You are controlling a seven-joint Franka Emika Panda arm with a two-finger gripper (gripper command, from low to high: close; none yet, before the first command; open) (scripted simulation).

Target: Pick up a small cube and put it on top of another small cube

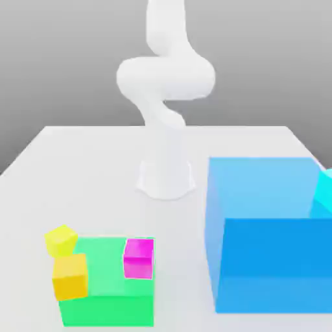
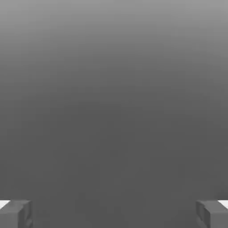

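My hand: open (image 2: 114, 214), fingers spread wide with nothing between them.
Magenta cube (image 1: 139, 259): on the green block (image 1: 108, 312), near its edge on the exterior view's right; I judge it the easiest to take, having bare green beside it.
Yellow cube (image 1: 61, 241) and orange cube (image 1: 71, 277): at the green block's other side, close together; I can't tell whether they touch, or what bears them.
Cyan cube (image 1: 325, 189): by the big blue block (image 1: 272, 266), partly cut off at the exterior view's right.
Which pair: the task names no colours, so I can't tell which cube goes on which.
Step in hand: picking, I judge, with no cube stacked yet. I should come straight down, square my fingers to two opposite faces, and close gently at mid-height.
Edges: a sideways nudge could tip magenta off the green block, so I centre before closing.
Open room: bare worktop (image 1: 97, 175) lies behind the green block, and a gap parts green from blue; I'd lift well up before crossing toward the tall blue wall.
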